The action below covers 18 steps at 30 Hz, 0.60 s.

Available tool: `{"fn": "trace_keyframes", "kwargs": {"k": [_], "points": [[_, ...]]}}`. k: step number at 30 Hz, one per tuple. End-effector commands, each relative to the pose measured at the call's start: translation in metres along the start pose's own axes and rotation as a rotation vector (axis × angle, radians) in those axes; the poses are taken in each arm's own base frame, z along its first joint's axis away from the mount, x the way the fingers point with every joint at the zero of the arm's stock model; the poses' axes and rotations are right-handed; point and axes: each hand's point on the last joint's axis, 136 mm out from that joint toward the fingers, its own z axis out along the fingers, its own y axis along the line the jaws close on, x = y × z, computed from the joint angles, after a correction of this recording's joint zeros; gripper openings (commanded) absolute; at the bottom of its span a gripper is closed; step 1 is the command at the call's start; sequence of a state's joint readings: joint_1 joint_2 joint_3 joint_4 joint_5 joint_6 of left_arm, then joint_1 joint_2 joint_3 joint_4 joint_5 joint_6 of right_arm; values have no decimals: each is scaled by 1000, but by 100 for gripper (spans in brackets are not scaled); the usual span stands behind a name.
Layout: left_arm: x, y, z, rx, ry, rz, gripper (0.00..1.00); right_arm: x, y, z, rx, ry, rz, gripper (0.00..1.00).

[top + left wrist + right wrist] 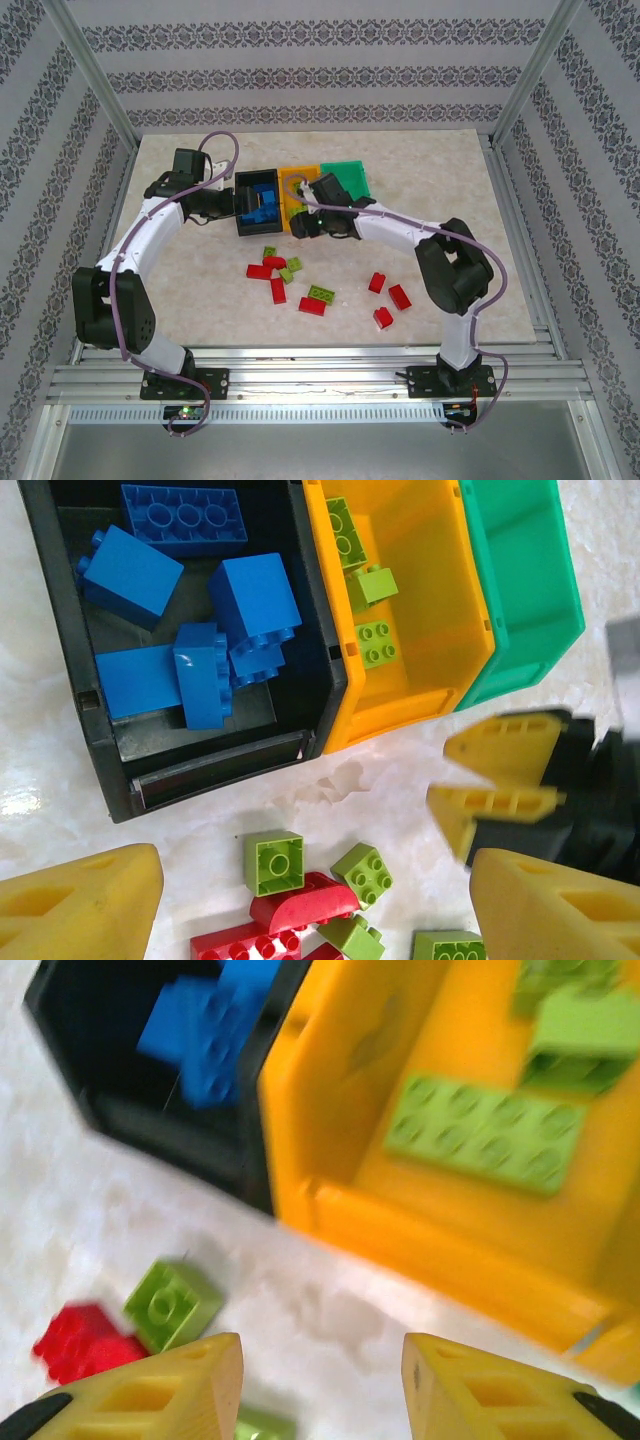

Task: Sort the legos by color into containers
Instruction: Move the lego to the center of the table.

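The right gripper (pixel 320 1375) is hanging empty, jaws partly spread, beside the orange bin (pixel 440 1230), where a lime brick (pixel 485 1135) is lying flat, studs up, lengthwise along the near wall. The left gripper (pixel 315 900) is gaping wide, empty.

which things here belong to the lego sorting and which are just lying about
Job: blue legos in the black bin; lime legos in the orange-yellow bin; green bin, looks empty; loose red legos and loose lime legos on the table.
Just around: purple cables, aluminium frame, patterned walls.
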<state>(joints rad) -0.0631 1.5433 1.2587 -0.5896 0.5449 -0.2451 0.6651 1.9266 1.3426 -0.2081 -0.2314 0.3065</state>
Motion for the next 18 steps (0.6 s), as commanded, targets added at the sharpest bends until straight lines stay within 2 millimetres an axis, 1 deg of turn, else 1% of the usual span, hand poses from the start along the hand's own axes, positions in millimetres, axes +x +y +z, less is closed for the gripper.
{"fn": "trace_keyframes", "kwargs": {"k": [1,5,8,10,12,18], "points": [[-8,2,-2,15,-25,-14,81,19,21,-3,-62,24,-46,47],[-7,3,-1,14,-21,-19,81,48,28,5,-58,85,-70,47],[-8,2,-1,16,-21,-18,81,66,29,12,-33,119,-101,47],[-7,3,0,12,-21,-18,81,74,27,16,-4,139,-118,47],[-7,3,-1,13,-21,-19,81,78,25,18,26,148,-134,48],[-7,2,-1,16,-22,-17,81,79,17,26,92,166,-137,49]]}}
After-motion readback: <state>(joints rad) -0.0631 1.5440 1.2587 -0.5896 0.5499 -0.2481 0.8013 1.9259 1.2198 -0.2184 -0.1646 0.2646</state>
